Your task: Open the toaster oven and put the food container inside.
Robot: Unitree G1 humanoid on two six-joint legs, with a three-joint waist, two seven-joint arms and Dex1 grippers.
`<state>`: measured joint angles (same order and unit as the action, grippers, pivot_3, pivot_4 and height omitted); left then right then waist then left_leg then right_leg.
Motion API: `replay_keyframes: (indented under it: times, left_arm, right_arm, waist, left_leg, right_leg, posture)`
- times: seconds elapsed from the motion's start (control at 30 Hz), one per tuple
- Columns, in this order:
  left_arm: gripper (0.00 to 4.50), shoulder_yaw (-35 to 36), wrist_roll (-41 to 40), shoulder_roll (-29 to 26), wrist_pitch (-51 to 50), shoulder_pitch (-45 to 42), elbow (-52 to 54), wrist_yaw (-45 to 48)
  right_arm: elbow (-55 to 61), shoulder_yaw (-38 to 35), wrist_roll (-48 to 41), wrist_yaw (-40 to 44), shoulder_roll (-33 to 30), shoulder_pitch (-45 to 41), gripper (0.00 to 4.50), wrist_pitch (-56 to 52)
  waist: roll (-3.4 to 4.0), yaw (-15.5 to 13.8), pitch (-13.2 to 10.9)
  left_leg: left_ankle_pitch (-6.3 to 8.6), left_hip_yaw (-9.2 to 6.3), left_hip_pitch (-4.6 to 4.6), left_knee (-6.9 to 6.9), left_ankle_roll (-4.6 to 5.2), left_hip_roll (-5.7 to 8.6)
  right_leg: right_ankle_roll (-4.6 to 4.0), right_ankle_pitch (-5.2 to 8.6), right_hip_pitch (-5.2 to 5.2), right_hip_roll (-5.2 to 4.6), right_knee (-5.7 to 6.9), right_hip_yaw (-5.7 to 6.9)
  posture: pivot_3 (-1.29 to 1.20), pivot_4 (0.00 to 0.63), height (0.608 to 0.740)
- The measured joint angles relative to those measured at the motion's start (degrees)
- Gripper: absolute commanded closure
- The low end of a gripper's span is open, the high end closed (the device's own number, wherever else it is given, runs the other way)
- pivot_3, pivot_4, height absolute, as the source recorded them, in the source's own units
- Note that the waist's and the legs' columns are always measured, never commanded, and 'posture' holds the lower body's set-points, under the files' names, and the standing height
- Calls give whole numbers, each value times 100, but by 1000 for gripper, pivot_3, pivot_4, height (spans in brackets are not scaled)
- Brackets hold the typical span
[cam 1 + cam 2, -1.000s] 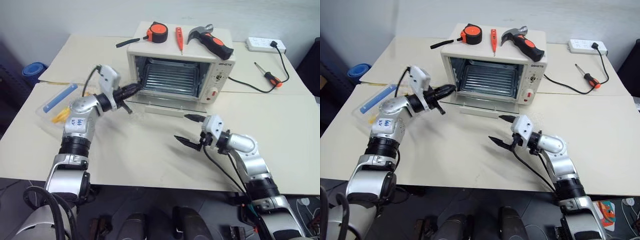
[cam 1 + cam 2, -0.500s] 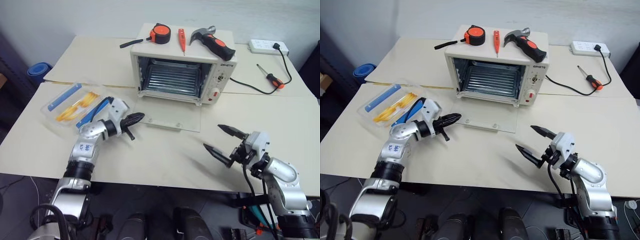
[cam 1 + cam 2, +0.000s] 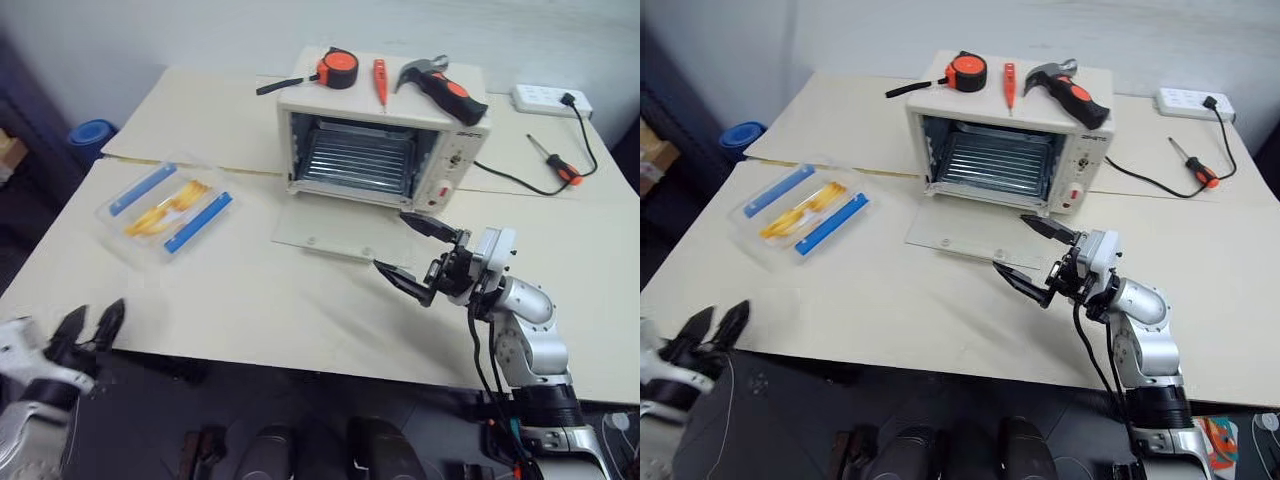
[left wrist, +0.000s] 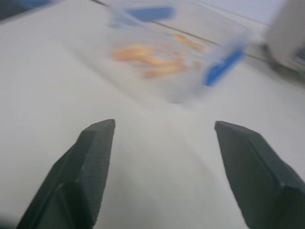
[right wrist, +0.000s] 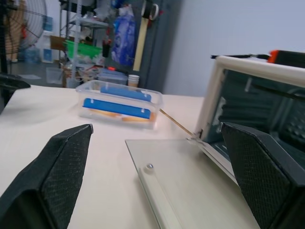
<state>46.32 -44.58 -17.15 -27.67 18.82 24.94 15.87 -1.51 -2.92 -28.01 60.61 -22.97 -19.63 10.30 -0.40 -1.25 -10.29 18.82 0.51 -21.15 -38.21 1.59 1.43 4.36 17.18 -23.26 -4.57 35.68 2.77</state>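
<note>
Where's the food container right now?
In the head views the food container lies flat on the table, on the robot's left, apart from the toaster oven and its dropped-open door, and ahead of the left gripper.

Cream toaster oven point(image 3: 385, 140) door down, clear food container point(image 3: 167, 204) left on table.

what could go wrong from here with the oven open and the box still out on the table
1. The glass door lies flat in front of the toaster oven, so the food container must be carried over it and may catch its edge.
2. The right gripper hangs open just over the door and might knock it.
3. A bump could roll the hammer off the oven top.
</note>
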Motion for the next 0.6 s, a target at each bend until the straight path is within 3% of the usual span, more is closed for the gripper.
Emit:
replay_keyframes:
  times: [0.1,0.2,0.4,0.6]
  left_arm:
    - [33,214,-501,-53,-313,-30,335,-611]
    - [33,30,-923,-642,-999,-512,359,-1215]
    - [33,-11,-1696,-1602,-2644,-2688,-735,-3831]
    - [33,-486,-1407,-2197,-3234,-3910,-2278,-4062]
  right_arm:
    - [-150,31,35,128,20,-51,0,120]
    - [-277,20,42,141,19,-34,0,177]
    - [-334,32,103,181,26,-67,0,218]
    - [-364,39,169,162,75,-192,0,242]
  waist:
    - [0,-21,1]
    - [0,-15,1]
    - [-3,125,3]
    - [-5,148,3]
  left_leg:
    - [3,-5,2,2,1,0]
    - [-7,-8,1,2,-16,0]
    - [-16,-2,1,9,-34,1]
    - [-22,1,-4,10,-44,1]
  right_leg:
    - [-1,0,2,1,0,3]
    - [-4,1,-2,3,8,6]
    - [-3,1,-14,13,38,1]
    - [-3,1,-22,18,40,5]
  posture:
    - [0,150,740]
    - [0,150,740]
    - [0,150,740]
    - [0,150,740]
